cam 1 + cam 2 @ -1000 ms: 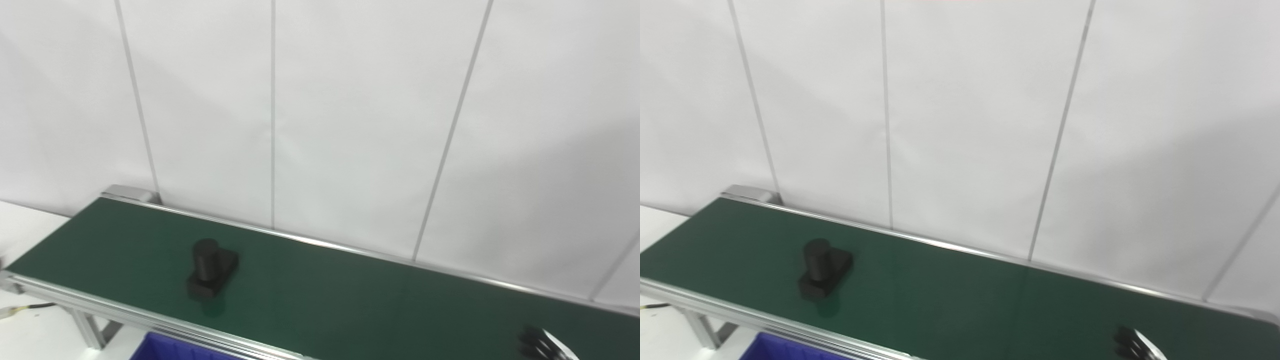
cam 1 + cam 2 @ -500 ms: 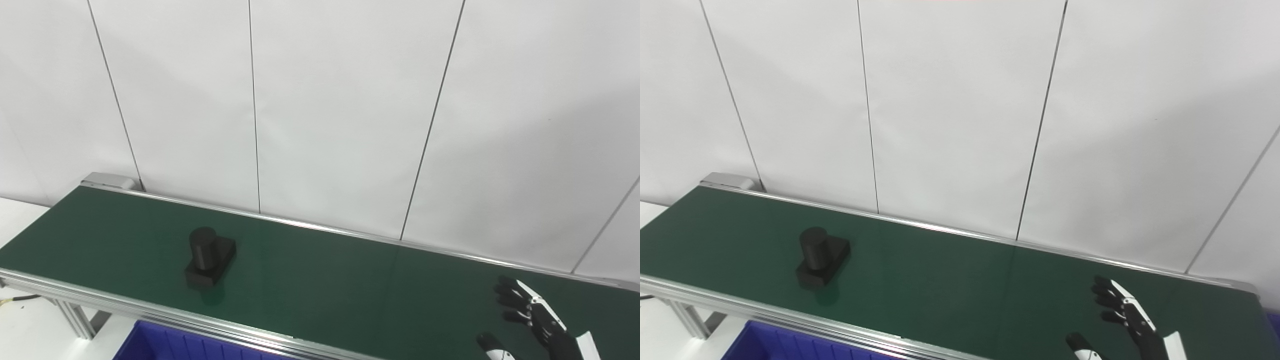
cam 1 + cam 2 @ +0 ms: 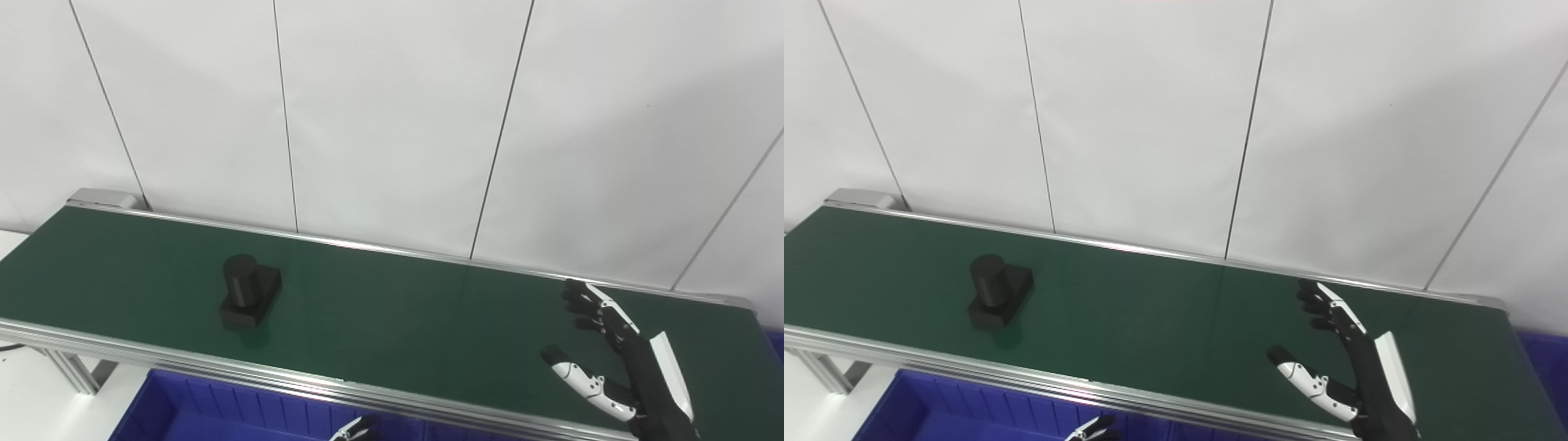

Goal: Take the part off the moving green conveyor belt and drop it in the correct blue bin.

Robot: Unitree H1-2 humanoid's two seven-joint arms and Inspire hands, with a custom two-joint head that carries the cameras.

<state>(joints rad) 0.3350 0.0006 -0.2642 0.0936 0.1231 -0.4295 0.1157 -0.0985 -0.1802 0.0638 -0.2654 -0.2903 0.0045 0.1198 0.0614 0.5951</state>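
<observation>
The green conveyor belt runs out to the left of my right hand and passes beneath it, along the white panelled wall. I hold that hand above the belt's right end, empty, fingers spread and pointing up-belt, thumb swung out apart from them. I judge this is a waiting pose: the hand stands in the part's path so the belt can bring the piece to me, rather than my chasing it.

The blue bin sits below the belt's near rail, down and to the left of my right hand, where a drop from the belt edge would be short. A sliver of another blue bin shows just past the belt's right end. Which one is correct I cannot tell.

The black part, a stub cylinder upright on a blocky base, rides well apart from my right hand, far to its left, nearer the front rail.

Only the fingertips of my left hand peek in at the bottom edge over the bin; I cannot tell whether it is open or closed.

No brand, label or writing can be read anywhere.
</observation>
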